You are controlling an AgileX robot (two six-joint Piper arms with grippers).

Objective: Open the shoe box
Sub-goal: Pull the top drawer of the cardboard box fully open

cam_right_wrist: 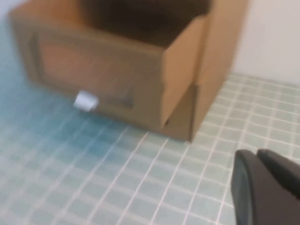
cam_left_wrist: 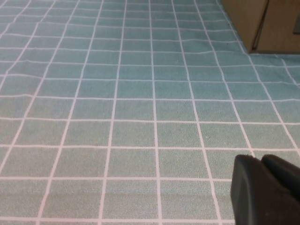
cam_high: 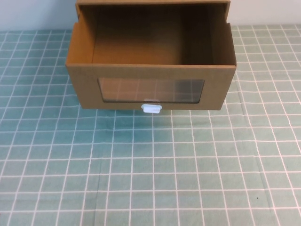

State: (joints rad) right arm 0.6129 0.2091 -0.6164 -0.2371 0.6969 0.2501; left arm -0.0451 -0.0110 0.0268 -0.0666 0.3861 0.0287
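A brown cardboard shoe box (cam_high: 150, 89) stands at the back middle of the table, its top open and its dark inside bare. Its front wall has a clear window (cam_high: 150, 90) with a white tab (cam_high: 151, 108) below it. Neither arm shows in the high view. My left gripper (cam_left_wrist: 260, 159) hovers low over the cloth, shut and holding nothing, with a corner of the box (cam_left_wrist: 262, 23) far ahead of it. My right gripper (cam_right_wrist: 257, 154) is also shut and holds nothing, off the box's (cam_right_wrist: 117, 75) right front corner and apart from it; the tab (cam_right_wrist: 86, 101) shows there too.
A teal cloth with a white grid (cam_high: 150, 179) covers the table. A pale wall (cam_high: 33, 14) rises behind the box.
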